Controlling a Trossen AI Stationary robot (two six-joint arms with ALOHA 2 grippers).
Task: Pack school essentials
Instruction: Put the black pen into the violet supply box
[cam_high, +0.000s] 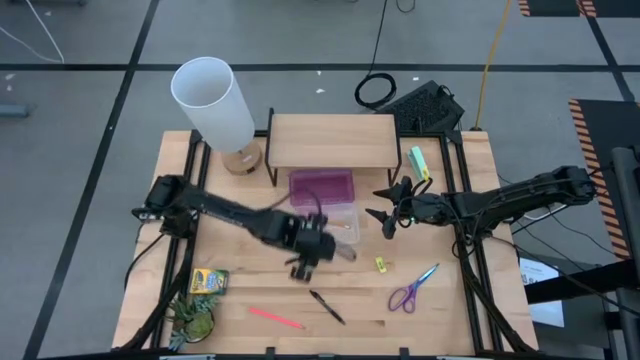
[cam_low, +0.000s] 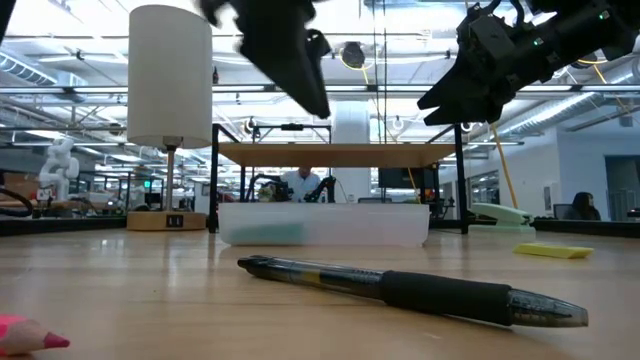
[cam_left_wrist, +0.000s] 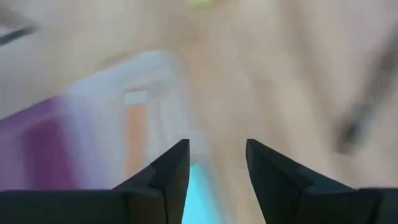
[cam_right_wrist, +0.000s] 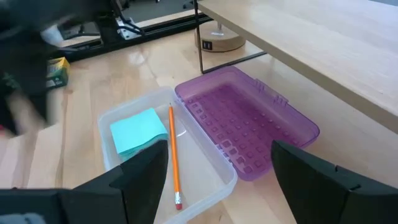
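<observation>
— How far along is it? Start at nine o'clock.

— The crayons (cam_high: 209, 281) sit loose on the desk (cam_high: 470, 325) at the nine o'clock side, with a leafy green plant just below them. Toward six o'clock lie the pink stick (cam_high: 275, 318) and the pen (cam_high: 327, 306), none of them packed.

— And the left pincer (cam_high: 312, 262)?

— Near the middle, hanging at the clear box (cam_right_wrist: 205, 180). Its fingers stand a little apart with nothing between them.

— Anything in the box?

— The note pad (cam_right_wrist: 138, 131) and a pencil (cam_right_wrist: 173, 155). Its purple lid (cam_right_wrist: 245, 121) lies open beside it, toward twelve.

— Further right?

— The small yellow piece (cam_high: 381, 265), then the scissors (cam_high: 412, 290) toward four o'clock, both still out. The right pincer (cam_high: 388, 207) hovers at about two o'clock of the box, spread wide and empty.

— So?

— I'd say under half done: five things left.
</observation>
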